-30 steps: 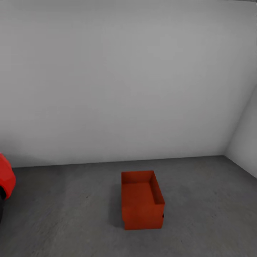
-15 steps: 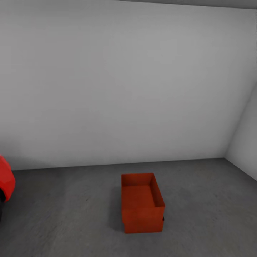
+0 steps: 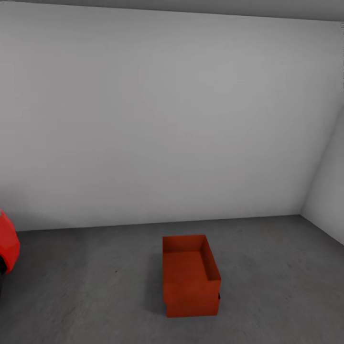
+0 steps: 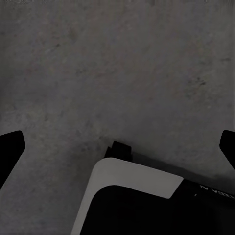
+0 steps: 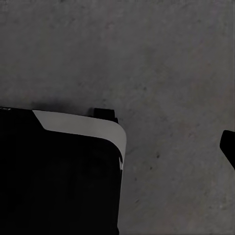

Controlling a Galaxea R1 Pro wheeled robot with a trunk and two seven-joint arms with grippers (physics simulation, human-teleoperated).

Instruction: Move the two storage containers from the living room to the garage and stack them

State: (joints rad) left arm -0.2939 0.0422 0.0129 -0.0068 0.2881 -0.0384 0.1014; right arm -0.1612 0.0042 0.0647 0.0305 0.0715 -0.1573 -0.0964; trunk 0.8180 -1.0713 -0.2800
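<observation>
I see the orange-red rectangular lidless bins [image 3: 191,277] seemingly stacked on the dark grey concrete floor [image 3: 95,286], both jaws spread empty.

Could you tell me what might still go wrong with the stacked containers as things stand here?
1. The upper container looks slightly offset from the lower container, overhanging its near edge a little; the stack might shift if bumped.
2. The stack stands out on the concrete floor, away from the white wall, so the robot's base could clip it when driving off.
3. The red car sits close at the left, limiting turning room.
</observation>
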